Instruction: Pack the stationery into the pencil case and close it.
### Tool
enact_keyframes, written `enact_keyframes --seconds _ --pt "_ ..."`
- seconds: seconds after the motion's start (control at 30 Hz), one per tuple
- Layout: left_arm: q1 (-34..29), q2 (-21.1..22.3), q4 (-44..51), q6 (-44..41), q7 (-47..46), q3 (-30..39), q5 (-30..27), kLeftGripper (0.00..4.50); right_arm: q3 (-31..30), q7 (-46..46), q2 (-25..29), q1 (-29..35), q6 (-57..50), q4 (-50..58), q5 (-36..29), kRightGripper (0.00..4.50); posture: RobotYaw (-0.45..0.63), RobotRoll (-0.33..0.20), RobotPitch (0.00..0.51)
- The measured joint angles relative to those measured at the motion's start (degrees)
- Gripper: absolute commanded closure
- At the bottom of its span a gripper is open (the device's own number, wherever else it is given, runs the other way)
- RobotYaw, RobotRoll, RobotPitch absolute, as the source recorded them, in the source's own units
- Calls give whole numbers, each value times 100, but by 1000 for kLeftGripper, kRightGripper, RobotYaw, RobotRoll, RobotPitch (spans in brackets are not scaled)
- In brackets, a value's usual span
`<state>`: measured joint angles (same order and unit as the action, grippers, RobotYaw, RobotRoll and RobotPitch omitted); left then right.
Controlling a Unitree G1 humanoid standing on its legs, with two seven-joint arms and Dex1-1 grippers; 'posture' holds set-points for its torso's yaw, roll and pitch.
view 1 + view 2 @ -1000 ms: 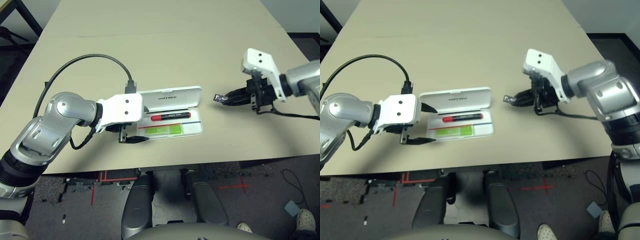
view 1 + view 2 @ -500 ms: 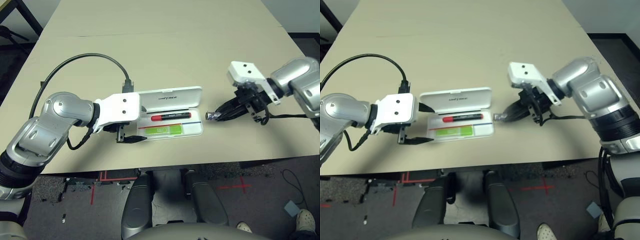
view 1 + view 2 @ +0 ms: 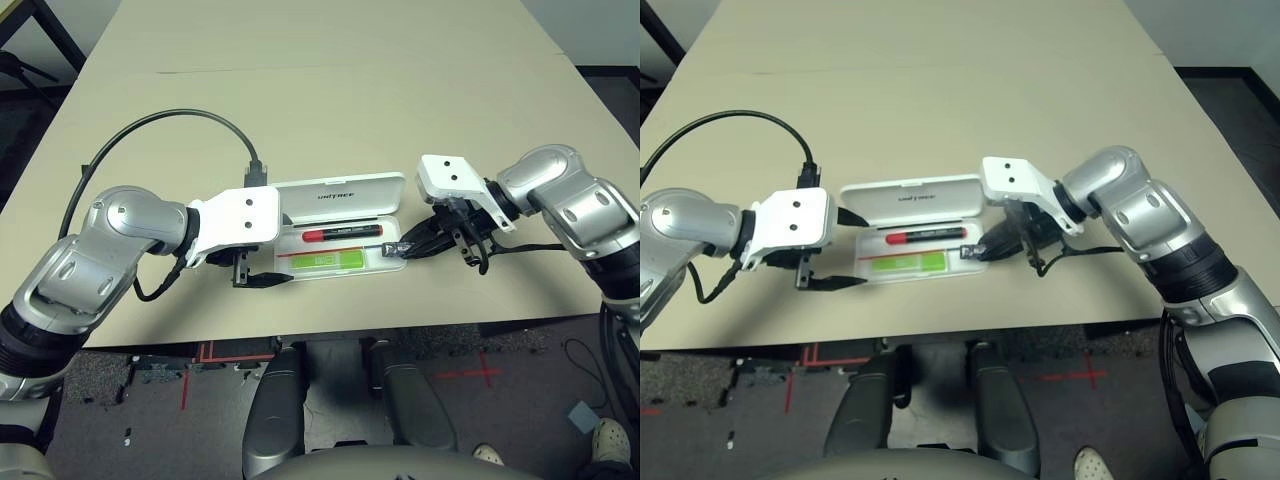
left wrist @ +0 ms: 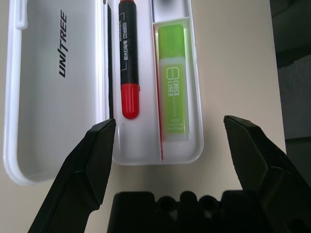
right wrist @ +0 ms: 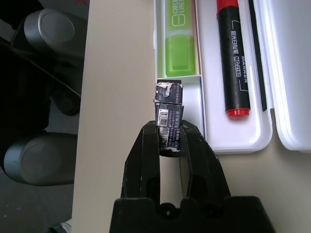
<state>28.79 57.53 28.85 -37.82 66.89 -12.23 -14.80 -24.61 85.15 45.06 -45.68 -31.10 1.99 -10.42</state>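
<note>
The white pencil case (image 3: 345, 192) lies open near the table's front edge, its lid tipped back. In its tray rest the red-and-black marker (image 3: 340, 233) and the lime-green stick (image 3: 335, 260). My right gripper (image 3: 407, 249) is shut on the tiny dark grey-silver piece (image 5: 168, 104). It holds the piece just over the small end compartment (image 5: 192, 97) at the tray's right end. My left gripper (image 4: 170, 141) stands open at the case's left end, one finger (image 4: 97, 160) by the lid side and the other beside the tray's front wall, holding nothing.
A black cable (image 3: 170, 125) loops over the table from my left wrist. The table's front edge (image 3: 330, 335) runs close below the case. Bare tabletop (image 3: 330, 90) stretches behind the case and to both sides.
My right gripper has travelled left across the table with the dark piece, from well right of the case to its right end. The left arm has held still.
</note>
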Motion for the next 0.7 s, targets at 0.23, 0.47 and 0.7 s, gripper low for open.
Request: enact_keyframes --seconds 0.23,0.47,0.7 --pt "-12 4 24 -53 -6 30 -5 0 -151 -81 -254 3 236 -213 241 4219 123 0 220" --pt "-12 4 26 -61 -7 32 -3 0 -196 -156 -439 35 458 -391 466 4219 122 0 218" --pt "-13 4 26 -61 -8 32 -1 0 -267 -211 -561 119 616 -460 676 3461 122 0 220"
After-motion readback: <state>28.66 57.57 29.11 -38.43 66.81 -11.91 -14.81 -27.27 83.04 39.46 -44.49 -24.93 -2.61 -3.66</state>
